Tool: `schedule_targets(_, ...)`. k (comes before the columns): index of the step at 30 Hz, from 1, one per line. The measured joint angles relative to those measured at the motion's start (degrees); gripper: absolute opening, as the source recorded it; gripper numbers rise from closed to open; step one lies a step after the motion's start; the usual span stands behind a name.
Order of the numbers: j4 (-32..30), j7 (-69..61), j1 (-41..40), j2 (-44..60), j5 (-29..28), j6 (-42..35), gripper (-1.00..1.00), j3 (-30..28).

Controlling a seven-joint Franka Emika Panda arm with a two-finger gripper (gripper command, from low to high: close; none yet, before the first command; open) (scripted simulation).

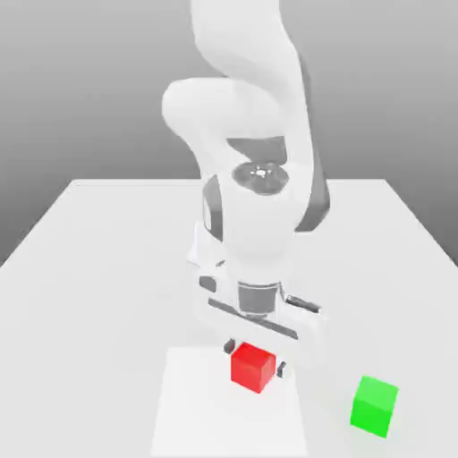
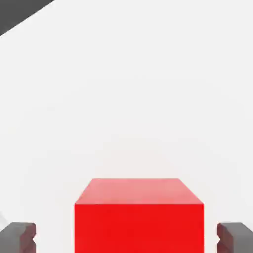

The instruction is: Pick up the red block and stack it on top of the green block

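Currently red cube (image 1: 253, 368) sits between 2 spread fingers (image 2: 19, 238), not gripped; green cube (image 1: 374, 406) at its 4 o'clock in the exterior view. Red looks light, stiff, smooth: likely best pinched square across opposite flat faces, mid-height.

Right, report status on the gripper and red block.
Gripper open, fingers either side of red block, not touching. Green block off to the exterior view's right. No obstruction seen between fingers and red block.

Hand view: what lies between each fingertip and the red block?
Nothing; a bare gap shows on either side of the red block in the hand view.
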Motion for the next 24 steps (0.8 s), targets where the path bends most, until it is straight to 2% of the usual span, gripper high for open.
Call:
schedule_targets(7, 0.01, 0.08, -0.09, -0.06, -0.08, 0.04, -1.0, 0.09)
schedule_targets(16, -0.56, -5.86, -3.63, -8.26, 8.45, -6.7, -1.0, 5.83)
schedule_targets(24, -2.16, -9.69, -3.3, -14.41, 13.39, -11.78, -1.0, 6.66)
